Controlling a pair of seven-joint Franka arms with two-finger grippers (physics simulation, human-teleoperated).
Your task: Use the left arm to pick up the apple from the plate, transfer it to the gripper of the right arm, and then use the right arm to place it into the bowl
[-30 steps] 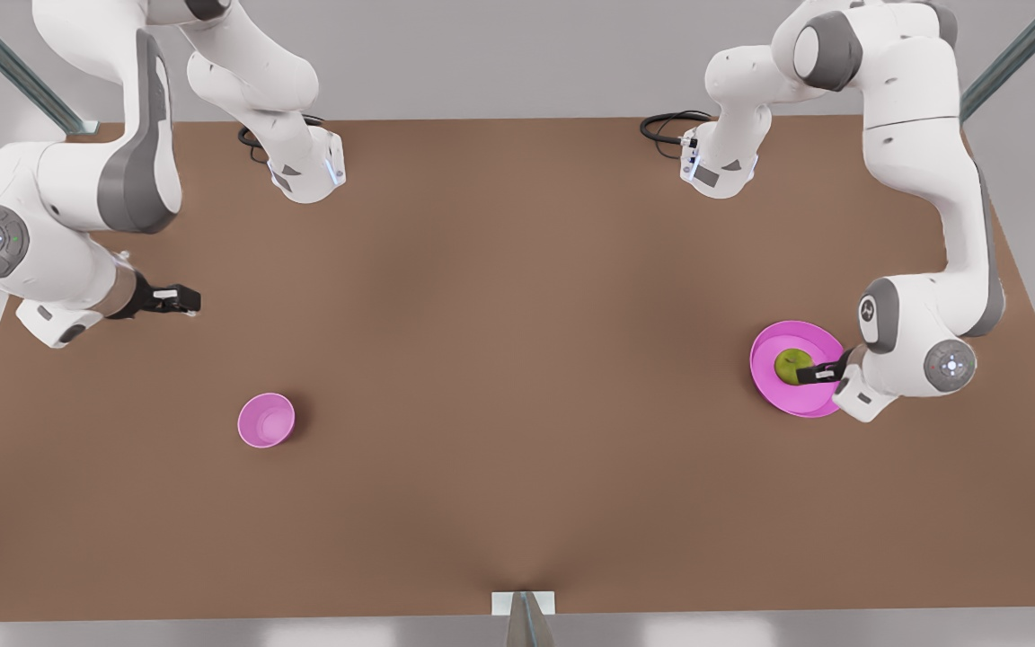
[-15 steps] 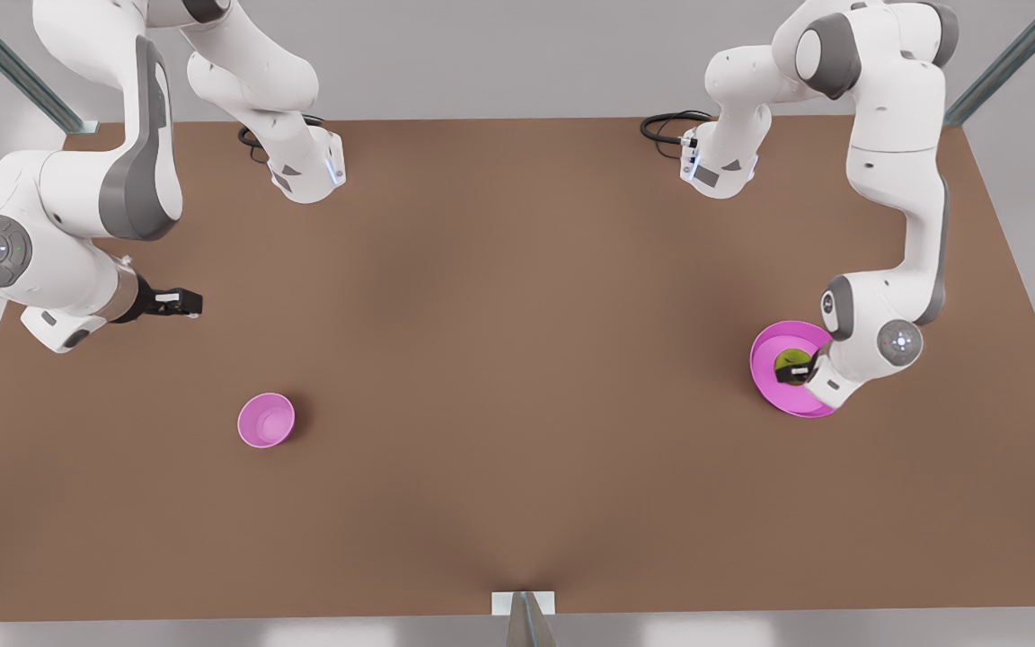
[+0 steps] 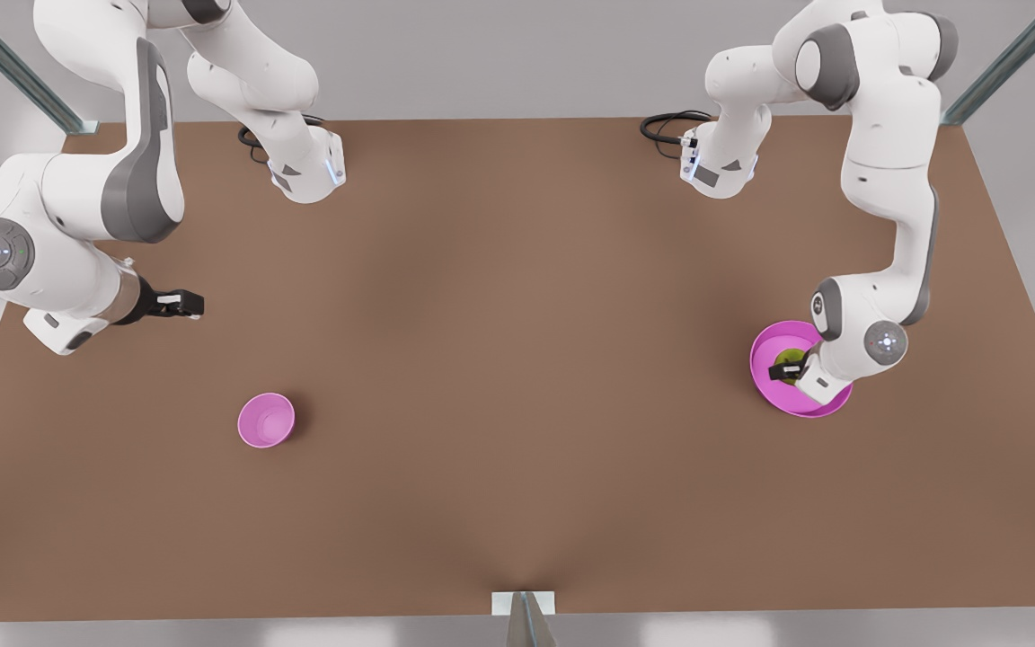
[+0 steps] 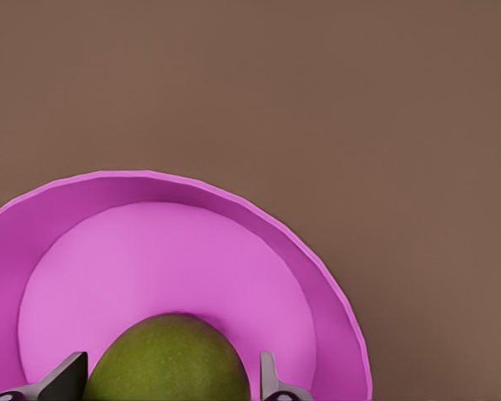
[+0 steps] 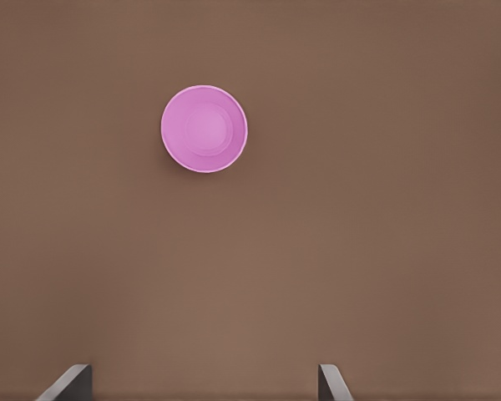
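Note:
The yellow-green apple (image 3: 785,359) sits on the magenta plate (image 3: 762,355) at the front view's right. My left gripper (image 3: 788,370) is down over it and open. In the left wrist view its fingers (image 4: 67,380) flank the apple (image 4: 167,355) on both sides, above the plate (image 4: 192,251). The small pink bowl (image 3: 266,420) stands at the front view's left. My right gripper (image 3: 185,305) hovers above the table behind the bowl, open and holding nothing. The right wrist view shows the bowl (image 5: 204,128) well ahead of that gripper's spread fingers (image 5: 67,380).
Brown table (image 3: 517,359) with both arm bases (image 3: 306,171) at its far edge, black cables beside them. A small grey bracket (image 3: 523,604) sits at the near edge. A broad stretch of bare tabletop lies between bowl and plate.
The left arm has swung its wrist toward the front view's left over the plate, bringing the gripper down around the apple. The right arm has barely shifted.

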